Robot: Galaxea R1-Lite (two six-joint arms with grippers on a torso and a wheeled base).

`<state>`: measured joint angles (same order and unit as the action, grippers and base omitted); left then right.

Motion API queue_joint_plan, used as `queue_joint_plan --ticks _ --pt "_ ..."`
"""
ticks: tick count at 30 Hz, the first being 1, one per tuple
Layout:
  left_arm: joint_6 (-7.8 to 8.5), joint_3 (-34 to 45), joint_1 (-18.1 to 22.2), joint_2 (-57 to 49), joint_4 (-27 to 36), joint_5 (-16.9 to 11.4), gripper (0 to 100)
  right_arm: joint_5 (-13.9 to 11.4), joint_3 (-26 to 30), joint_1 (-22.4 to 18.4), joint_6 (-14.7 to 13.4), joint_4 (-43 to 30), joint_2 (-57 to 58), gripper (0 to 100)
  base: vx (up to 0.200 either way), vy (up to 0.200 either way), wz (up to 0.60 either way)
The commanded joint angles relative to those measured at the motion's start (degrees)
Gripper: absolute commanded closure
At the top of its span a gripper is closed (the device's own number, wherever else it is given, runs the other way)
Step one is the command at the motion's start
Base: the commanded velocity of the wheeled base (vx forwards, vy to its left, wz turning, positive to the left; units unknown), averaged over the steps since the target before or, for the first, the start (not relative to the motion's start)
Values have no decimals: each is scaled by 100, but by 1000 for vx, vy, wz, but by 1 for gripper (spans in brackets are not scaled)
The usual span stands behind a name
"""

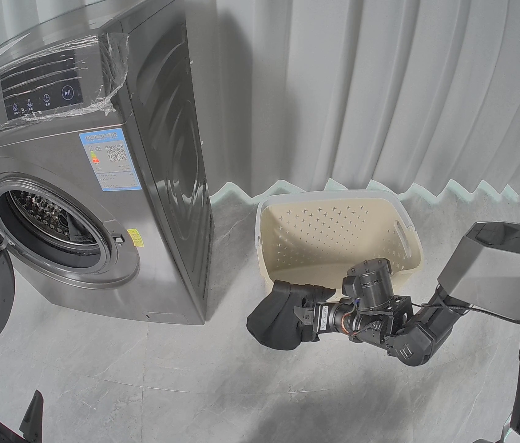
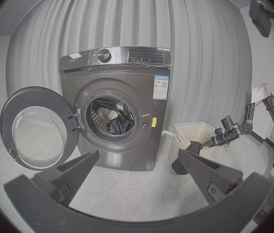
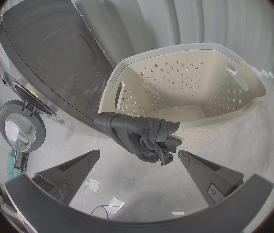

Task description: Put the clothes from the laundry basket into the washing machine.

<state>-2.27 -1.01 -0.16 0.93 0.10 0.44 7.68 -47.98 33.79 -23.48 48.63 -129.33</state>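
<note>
Your right gripper (image 1: 301, 321), spread wide, faces the dark cloth (image 1: 278, 324) draped over the near rim of the basket (image 1: 333, 235). Your left gripper (image 1: 12, 386), also spread, sits well apart.

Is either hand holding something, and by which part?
Nothing: left hand and right hand are open; the dark garment hangs at the rim of the laundry basket.

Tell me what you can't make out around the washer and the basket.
Right tool: in the head view the cloth covers its tips.
Drum: the dark clothes inside, left wrist view, are too small to count.
Door: cut off by the head view's left edge.
Basket floor: its near strip sits behind the front wall and cloth in the right wrist view.
</note>
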Motion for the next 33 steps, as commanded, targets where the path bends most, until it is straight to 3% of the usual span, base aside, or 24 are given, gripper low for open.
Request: queue_joint_plan --ticks 1,13,33 --pt "-2 92 -2 -93 -1 9 0 5 -255 -13 1 -20 -330 0 0 0 0" --pt "-2 92 7 -93 -1 18 0 76 -458 -39 10 -11 -505 0 0 0 0" --pt "-2 92 7 -93 -1 18 0 155 -1284 -268 10 -20 -1103 0 0 0 0"
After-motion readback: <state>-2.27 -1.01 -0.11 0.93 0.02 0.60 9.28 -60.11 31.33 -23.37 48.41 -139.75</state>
